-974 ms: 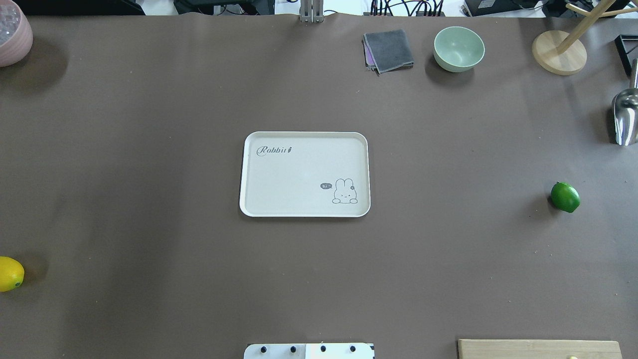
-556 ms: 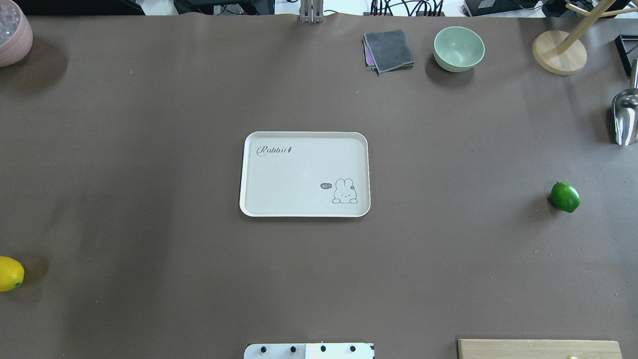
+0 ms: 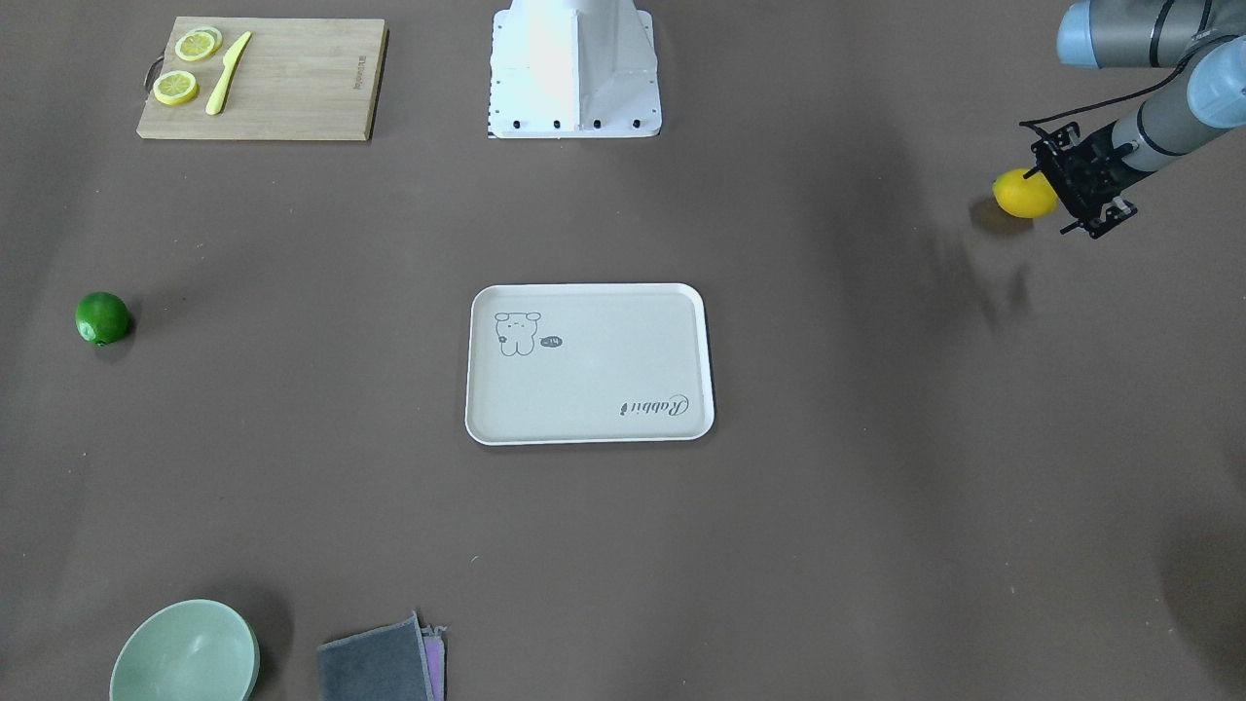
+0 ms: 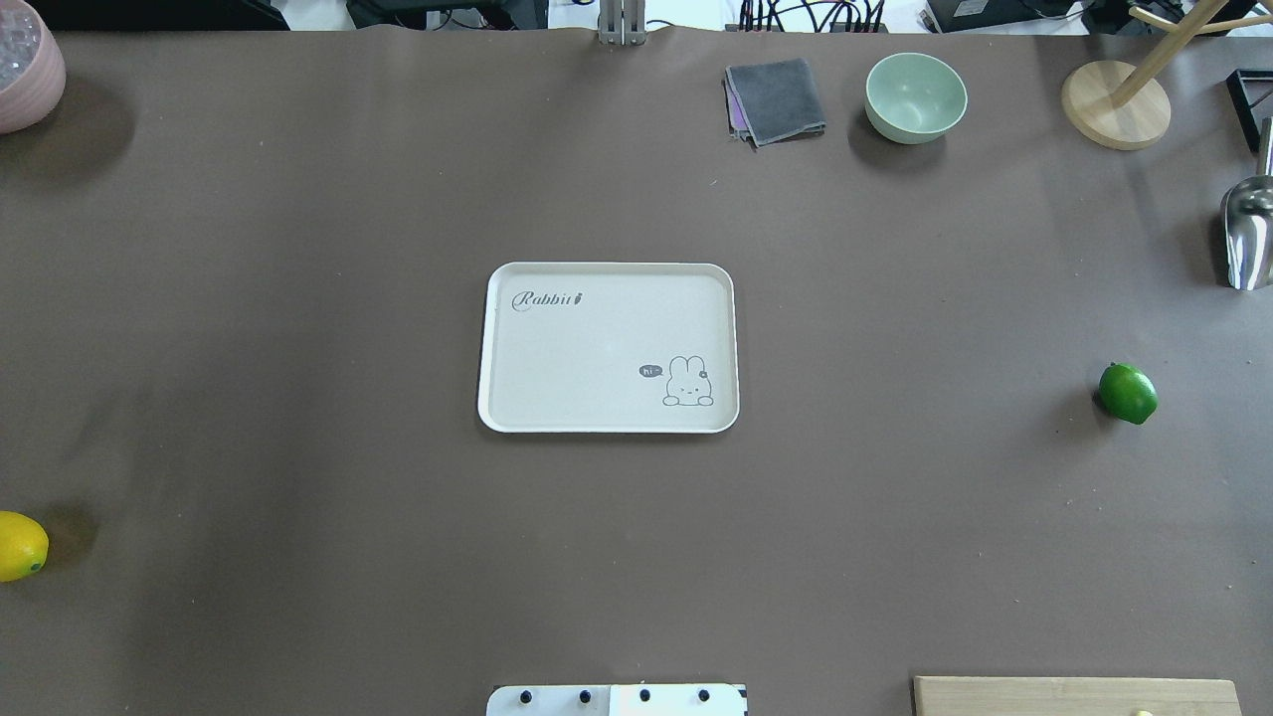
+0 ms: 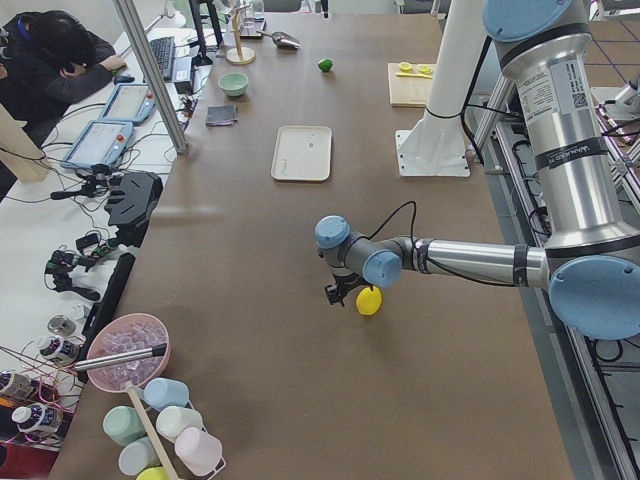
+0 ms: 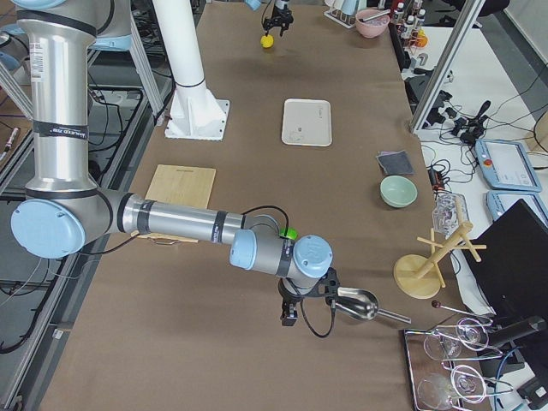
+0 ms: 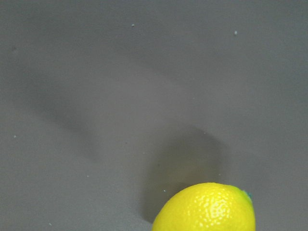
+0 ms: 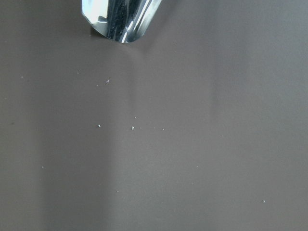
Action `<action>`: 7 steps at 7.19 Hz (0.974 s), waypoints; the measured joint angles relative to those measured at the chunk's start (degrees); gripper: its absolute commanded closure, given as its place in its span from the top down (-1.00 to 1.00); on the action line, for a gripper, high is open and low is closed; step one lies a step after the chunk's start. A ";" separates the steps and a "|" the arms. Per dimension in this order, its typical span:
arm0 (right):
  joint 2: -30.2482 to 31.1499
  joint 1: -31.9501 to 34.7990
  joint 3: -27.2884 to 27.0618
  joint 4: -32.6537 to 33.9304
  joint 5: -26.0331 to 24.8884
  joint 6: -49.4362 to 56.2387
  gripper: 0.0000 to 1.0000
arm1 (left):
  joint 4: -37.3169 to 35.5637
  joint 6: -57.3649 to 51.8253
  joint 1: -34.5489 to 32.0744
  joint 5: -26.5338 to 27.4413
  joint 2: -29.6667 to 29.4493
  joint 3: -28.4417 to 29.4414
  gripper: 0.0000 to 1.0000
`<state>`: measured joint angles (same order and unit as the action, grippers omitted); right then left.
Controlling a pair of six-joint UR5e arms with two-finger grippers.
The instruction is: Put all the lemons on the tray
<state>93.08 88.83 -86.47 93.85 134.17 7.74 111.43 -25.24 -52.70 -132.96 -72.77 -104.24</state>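
Brown table [image 4: 298,298], tray [image 4: 607,266] central as the drop-off. Left gripper [image 3: 1066,180] hangs beside the yellow lemon [image 3: 1017,193], likely lining up a grasp; it is open.

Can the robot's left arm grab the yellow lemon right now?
Probably yes: the left gripper hangs close by the yellow lemon, and nothing stands between them on the table.

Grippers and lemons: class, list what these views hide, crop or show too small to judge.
- Left gripper: front-facing view, dark and small beside the yellow lemon; jaws open.
- Right gripper: only exterior right shows it; jaws open.
- Green lemon: exterior right, mostly hidden behind the right arm.
- Yellow lemon: overhead, cut by left edge.
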 measured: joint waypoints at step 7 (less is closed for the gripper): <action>0.01 -0.05 0.43 -0.03 -0.05 0.00 1.00 | 0.37 0.09 3.20 -0.40 0.00 1.88 -0.47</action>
<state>93.09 88.77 -86.05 93.82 134.12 7.73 111.80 -25.15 -49.50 -133.36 -72.76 -102.36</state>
